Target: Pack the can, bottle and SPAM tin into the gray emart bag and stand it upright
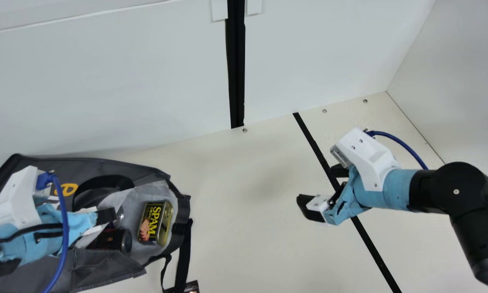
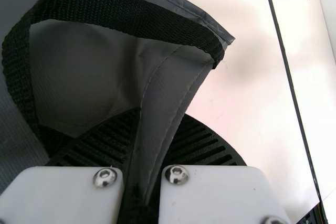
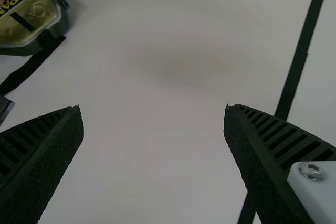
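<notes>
The gray emart bag (image 1: 117, 264) lies on its side at the left, its mouth toward the middle. Inside the mouth are the SPAM tin (image 1: 155, 223) and a dark can (image 1: 115, 240); a small shiny round part beside them is mostly hidden, and I cannot tell if it is the bottle. My left gripper (image 1: 105, 217) is over the bag. From the left wrist, the left gripper (image 2: 157, 129) pinches a fold of the gray bag (image 2: 170, 85) beside a black handle. My right gripper (image 1: 322, 188) stands open above the table; between its fingers in the right wrist view, the gripper (image 3: 153, 109) holds nothing.
Black straps (image 1: 183, 256) trail from the bag's mouth toward a small dark object (image 1: 192, 286) at the near edge. A black line (image 1: 374, 244) crosses the cream table (image 1: 244, 203) under the right arm. White walls (image 1: 126, 89) rise behind and at the right.
</notes>
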You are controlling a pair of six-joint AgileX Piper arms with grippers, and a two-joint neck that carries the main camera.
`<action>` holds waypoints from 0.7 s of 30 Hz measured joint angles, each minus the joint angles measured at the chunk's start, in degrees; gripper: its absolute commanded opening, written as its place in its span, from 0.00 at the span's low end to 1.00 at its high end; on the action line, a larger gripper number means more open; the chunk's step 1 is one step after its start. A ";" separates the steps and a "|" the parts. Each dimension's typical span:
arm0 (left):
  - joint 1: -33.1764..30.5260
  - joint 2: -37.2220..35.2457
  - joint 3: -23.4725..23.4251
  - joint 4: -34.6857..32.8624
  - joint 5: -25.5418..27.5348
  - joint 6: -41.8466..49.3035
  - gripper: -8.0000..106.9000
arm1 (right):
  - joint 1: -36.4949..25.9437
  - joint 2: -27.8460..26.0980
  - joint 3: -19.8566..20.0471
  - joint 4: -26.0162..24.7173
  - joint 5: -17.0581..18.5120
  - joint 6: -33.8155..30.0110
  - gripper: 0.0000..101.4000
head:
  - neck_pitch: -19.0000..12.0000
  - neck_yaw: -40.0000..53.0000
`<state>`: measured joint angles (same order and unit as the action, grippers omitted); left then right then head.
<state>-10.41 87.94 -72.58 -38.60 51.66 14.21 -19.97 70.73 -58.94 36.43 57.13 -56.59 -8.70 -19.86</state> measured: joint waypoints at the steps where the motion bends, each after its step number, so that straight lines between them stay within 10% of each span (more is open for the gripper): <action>1: 0.00 0.00 0.00 0.00 0.00 0.00 0.00 | 0.23 0.33 0.30 0.84 -0.29 -0.98 0.94 | 0.00 -0.09; 21: 0.00 0.00 0.00 0.00 0.00 0.00 0.00 | 5.77 8.56 2.22 13.95 -3.02 -12.48 0.94 | 0.00 0.00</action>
<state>-10.41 87.94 -72.58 -38.60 51.66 14.21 -14.20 79.29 -56.72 50.38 54.11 -69.08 -8.70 -19.86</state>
